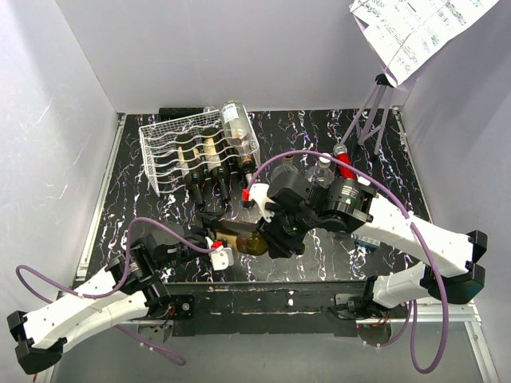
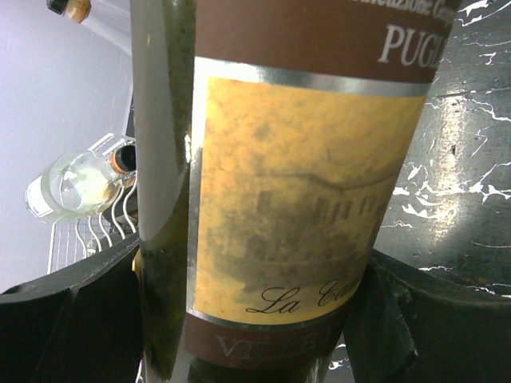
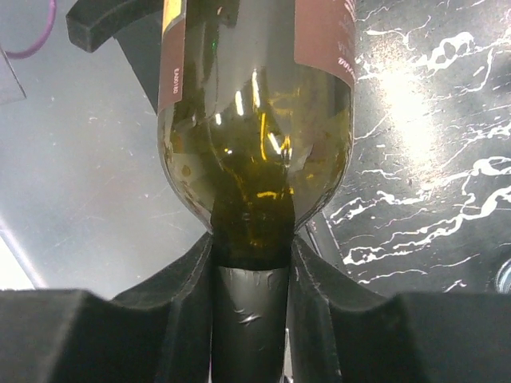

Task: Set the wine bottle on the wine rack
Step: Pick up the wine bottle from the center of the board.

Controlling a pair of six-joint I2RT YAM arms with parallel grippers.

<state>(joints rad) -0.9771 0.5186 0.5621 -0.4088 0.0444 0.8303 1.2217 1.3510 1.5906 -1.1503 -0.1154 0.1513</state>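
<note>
Wine bottle (image 1: 243, 239): dark olive glass, yellow label with brown bands. It is held on its side near the front edge of the counter (image 1: 359, 136), base toward the left and neck toward the right. It sits well apart from the wine rack (image 1: 172, 152), and it is lifted off the counter.

Left end effector (image 1: 215, 242): clenched around the bottle's body. In the left wrist view the label fills the gap and both black fingers (image 2: 72, 327) press against the glass.

Right end effector (image 1: 275, 237): clasped on the neck. In the right wrist view the pads (image 3: 184, 319) hug the dark foil just below the shoulder.

Wine rack: white wire, at the rear left of the counter. It carries several dark bottles (image 1: 209, 163) lying side by side, necks pointing forward. A clear bottle (image 1: 235, 128) lies along its right edge.

Rear right: a printed sheet (image 1: 415, 32) on a thin stand.
</note>
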